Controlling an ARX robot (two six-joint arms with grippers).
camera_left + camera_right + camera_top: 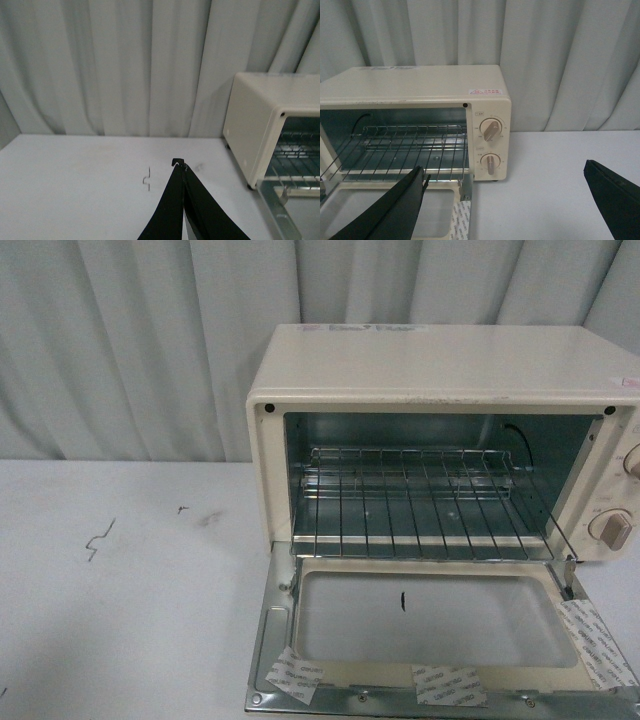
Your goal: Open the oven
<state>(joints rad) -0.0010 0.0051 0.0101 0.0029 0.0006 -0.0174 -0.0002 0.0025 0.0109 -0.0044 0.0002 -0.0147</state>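
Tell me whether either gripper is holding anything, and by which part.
Nothing is held. The left gripper is shut on nothing, and the right gripper is wide open and empty.

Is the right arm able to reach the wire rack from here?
Probably yes: the door lies dropped open, the wire rack is exposed, and the right gripper faces it, jaws open.

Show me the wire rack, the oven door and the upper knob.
wire rack [420, 505]: front view, on the middle bars inside the cavity.
oven door [450, 625]: front view, on the glass pane of the dropped-open door.
upper knob [491, 130]: right wrist view, on the knob's centre.
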